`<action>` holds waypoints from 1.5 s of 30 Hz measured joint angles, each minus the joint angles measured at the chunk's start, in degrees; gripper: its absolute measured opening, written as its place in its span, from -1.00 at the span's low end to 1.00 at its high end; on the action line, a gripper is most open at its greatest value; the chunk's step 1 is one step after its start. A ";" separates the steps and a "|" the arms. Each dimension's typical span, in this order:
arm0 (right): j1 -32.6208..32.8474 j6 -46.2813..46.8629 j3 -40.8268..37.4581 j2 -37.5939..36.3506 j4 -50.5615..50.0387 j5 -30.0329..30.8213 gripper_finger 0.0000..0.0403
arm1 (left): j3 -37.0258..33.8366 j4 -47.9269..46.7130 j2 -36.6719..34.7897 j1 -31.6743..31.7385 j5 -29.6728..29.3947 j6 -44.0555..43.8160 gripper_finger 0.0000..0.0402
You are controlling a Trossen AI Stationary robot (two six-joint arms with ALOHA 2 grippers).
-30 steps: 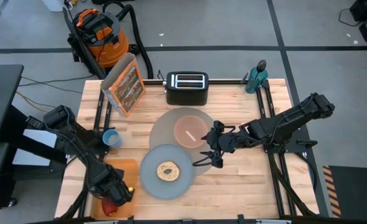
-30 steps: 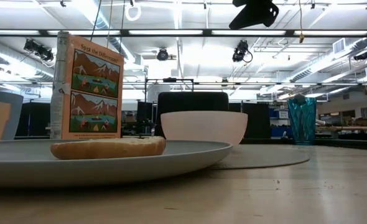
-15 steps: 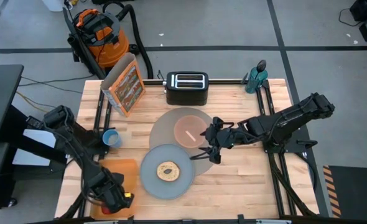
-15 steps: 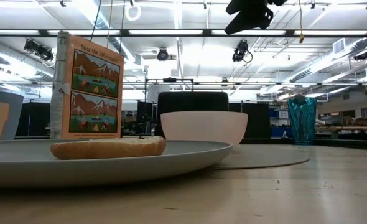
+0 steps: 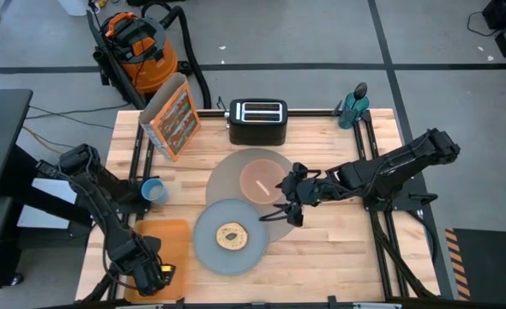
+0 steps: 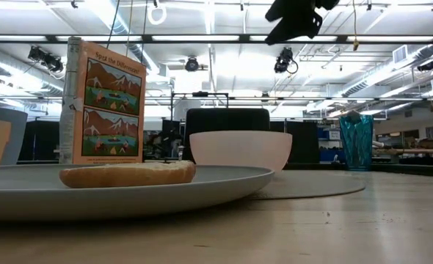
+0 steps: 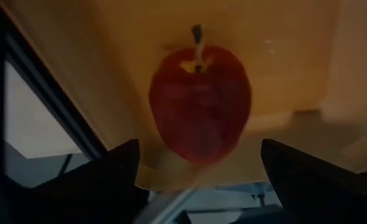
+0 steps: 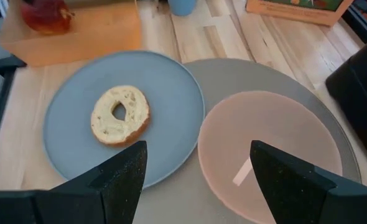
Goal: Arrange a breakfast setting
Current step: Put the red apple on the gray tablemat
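Note:
The red apple (image 7: 199,102) lies in an orange tray with raised sides at the table's near left; the right wrist view also shows the apple (image 8: 45,15). My left gripper (image 5: 146,275) is above the apple, open, one finger on each side and apart from it. A pink bowl (image 5: 260,182) stands on the round grey-brown mat (image 5: 231,167). A grey plate (image 5: 227,249) with a bagel (image 5: 231,235) overlaps the mat's near edge. A blue cup (image 5: 153,190) stands at the left. My right gripper (image 5: 289,202) is open and empty, above the mat's right edge. A pale strip (image 8: 241,172) lies in the bowl; whether it is the spoon I cannot tell.
A black toaster (image 5: 257,120) and a tilted cereal box (image 5: 174,116) stand at the far side, and a teal glass (image 5: 353,107) at the far right. Bare wood shows at the near right (image 5: 330,249).
My left gripper has gone a little toward the table's near left corner and now covers the apple in the high view. My right gripper has stayed almost in place, over the mat's right edge.

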 joint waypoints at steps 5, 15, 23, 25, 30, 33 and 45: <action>-0.65 -0.04 0.00 0.22 -0.87 -0.02 0.46 | -0.02 -0.51 0.02 0.10 -0.03 -0.24 0.74; -0.98 -1.86 0.00 0.22 -0.86 0.00 0.46 | -0.07 -0.93 0.02 0.27 0.25 0.65 0.40; -0.98 -0.74 0.00 0.20 -0.88 -0.01 0.47 | -0.07 -1.32 0.02 0.29 0.27 0.61 0.52; -0.99 -0.40 0.00 0.20 -0.88 -0.04 0.47 | -0.07 -1.26 0.04 0.29 0.40 0.61 0.57; -0.98 -0.30 0.00 0.20 -0.89 -0.29 0.47 | -0.07 -1.10 0.53 0.00 -1.00 0.57 0.59; -0.98 -0.28 0.00 0.17 -0.91 -0.37 0.47 | -0.09 -1.63 1.75 -0.01 -1.84 0.50 0.59; -1.00 0.16 0.00 0.17 -2.95 -1.70 0.47 | -0.07 2.44 7.11 -0.62 2.44 1.50 0.59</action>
